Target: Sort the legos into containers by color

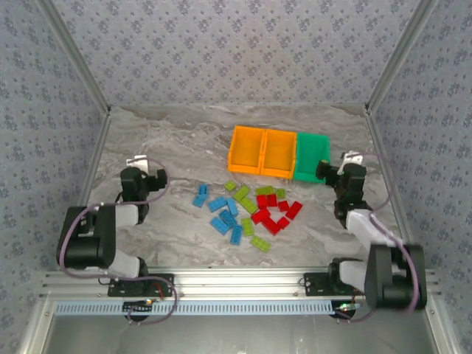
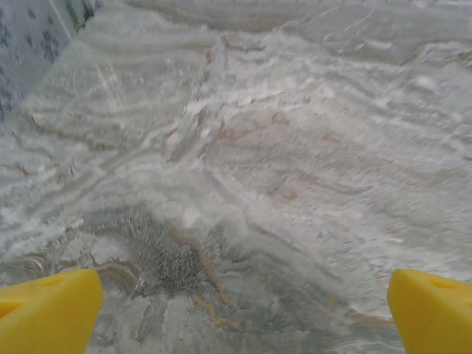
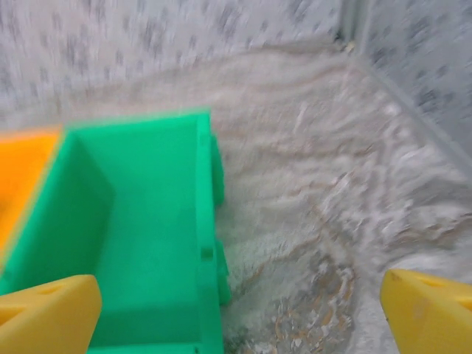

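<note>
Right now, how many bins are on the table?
3: left orange bin, right orange bin against it, green bin at the row's right end. None look hidden.

Jaws spread wide over the green bin (image 3: 147, 243), an orange bin (image 3: 22, 177) just beside its left.

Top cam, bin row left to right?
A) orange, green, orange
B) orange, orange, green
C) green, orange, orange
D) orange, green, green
B: the left orange bin and right orange bin sit side by side, with the green bin at the right end.
</note>
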Controlling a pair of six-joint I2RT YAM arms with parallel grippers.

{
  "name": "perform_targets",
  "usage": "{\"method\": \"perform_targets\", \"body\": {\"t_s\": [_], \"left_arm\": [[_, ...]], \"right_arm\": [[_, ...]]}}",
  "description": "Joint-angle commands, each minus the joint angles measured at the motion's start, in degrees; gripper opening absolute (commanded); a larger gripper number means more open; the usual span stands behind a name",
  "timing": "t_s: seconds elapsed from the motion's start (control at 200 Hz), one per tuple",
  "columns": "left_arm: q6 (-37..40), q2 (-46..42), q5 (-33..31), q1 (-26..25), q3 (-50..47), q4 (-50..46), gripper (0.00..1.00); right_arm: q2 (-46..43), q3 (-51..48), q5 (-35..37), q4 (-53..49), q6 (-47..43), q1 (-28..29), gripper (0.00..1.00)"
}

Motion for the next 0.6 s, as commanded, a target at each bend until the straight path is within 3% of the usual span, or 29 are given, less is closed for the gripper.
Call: {"method": "perform_targets", "body": {"t_s": [0.0,0.125,0.3,0.38,0.475,0.535,0.595], "left_arm": [[0.29,-10.29,-2.64,-3.30,1.64,-8.81,0.99],[-4.28,-19.96,1.19,-8.85,5.54,-21.37,0.99],[-5.77,-24.67,2.63,-26.50,10.12,-28.85,0.99],[-0.66,-25.07,4.08,-37.07,9.55,-28.61,0.99],[9.13,-27.85,10.84,-47.53,4.39,-24.48,0.99],[14.15,-29.70,11.46,-52.00,1.58,-24.39,0.99],[16.24,-31.11,10.71,-53.40,-1.24,-23.76,0.99]], "right_arm": [[-11.11,6.16,0.94,-32.05,18.50,0.58,0.97],[-19.77,4.89,-10.88,-41.74,23.39,4.60,0.93],[-21.06,7.70,-11.31,-53.62,23.87,15.67,0.94],[-19.40,7.88,-10.87,-56.39,23.87,20.43,0.94],[-16.63,7.14,-8.84,-58.28,25.97,25.35,0.94],[-14.51,6.31,-7.10,-58.15,26.62,28.46,0.93],[-11.92,5.57,-5.18,-57.31,27.64,30.37,0.91]]}}
